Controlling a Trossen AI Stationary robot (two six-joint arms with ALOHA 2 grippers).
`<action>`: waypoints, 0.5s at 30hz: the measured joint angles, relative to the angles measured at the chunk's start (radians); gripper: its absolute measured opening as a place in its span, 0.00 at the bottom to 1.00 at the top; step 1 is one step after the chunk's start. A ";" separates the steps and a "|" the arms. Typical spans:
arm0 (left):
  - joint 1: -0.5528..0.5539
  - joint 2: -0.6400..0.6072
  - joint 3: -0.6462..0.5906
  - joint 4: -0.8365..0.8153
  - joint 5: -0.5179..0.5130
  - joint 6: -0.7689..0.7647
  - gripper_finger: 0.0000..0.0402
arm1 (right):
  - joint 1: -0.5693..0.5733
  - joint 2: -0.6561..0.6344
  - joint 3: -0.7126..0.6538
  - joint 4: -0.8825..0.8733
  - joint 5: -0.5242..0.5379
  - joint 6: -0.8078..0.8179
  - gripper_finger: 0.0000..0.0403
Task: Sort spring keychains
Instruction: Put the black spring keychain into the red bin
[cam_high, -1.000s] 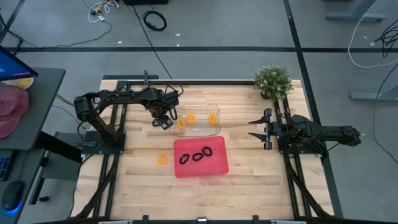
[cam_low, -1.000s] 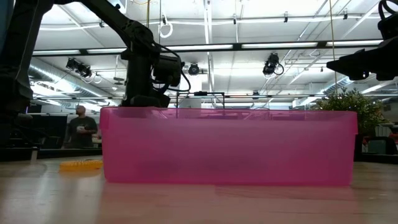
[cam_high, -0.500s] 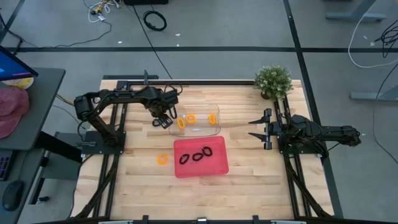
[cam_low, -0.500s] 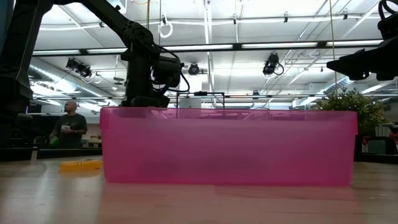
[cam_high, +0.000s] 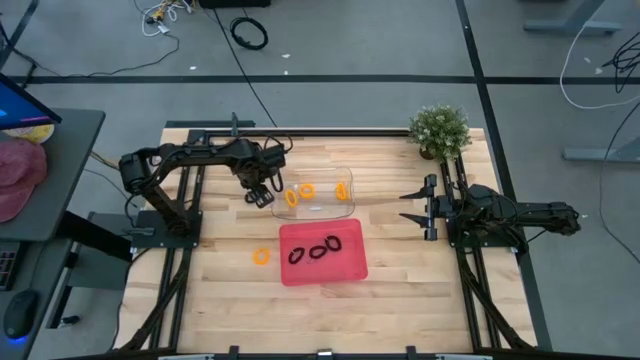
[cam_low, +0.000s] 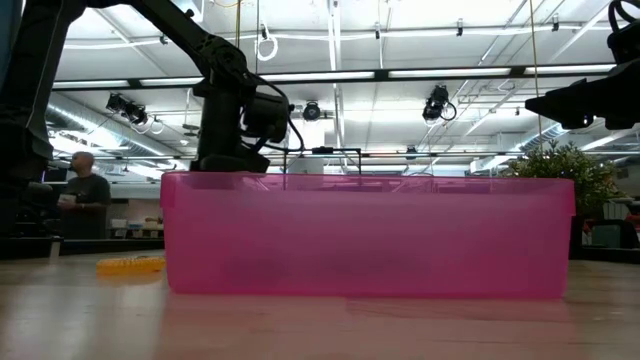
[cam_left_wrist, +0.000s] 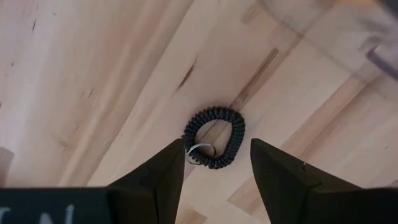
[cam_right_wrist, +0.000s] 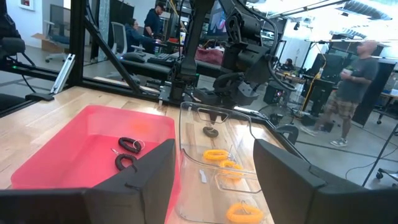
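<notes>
**A:** where's the left gripper (cam_high: 262, 196) at?

**B:** hovering above a black spring keychain (cam_left_wrist: 214, 137) on the bare desk (cam_high: 400, 270), just off the clear tray's (cam_high: 318, 208) left side. Fingers partly open, the coil lying between the tips, nothing held

**A:** and the rest?

**B:** three orange keychains (cam_high: 305, 190) inside the clear tray, three black ones (cam_high: 318, 250) in the pink tray (cam_high: 349, 267) nearer the front edge, one orange loop (cam_high: 261, 256) loose left of the pink tray. Right gripper (cam_high: 408, 205) parked near the right edge, fingers apart, empty
</notes>
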 joint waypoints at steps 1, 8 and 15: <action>0.000 0.000 0.000 -0.006 0.000 0.004 0.47 | 0.000 0.000 0.000 0.000 0.000 0.000 0.55; -0.018 0.000 0.000 -0.034 -0.001 0.042 0.47 | 0.000 0.000 0.000 0.000 0.000 0.000 0.55; -0.058 0.000 0.000 -0.033 0.000 0.076 0.47 | 0.000 0.000 0.000 0.000 0.000 0.000 0.55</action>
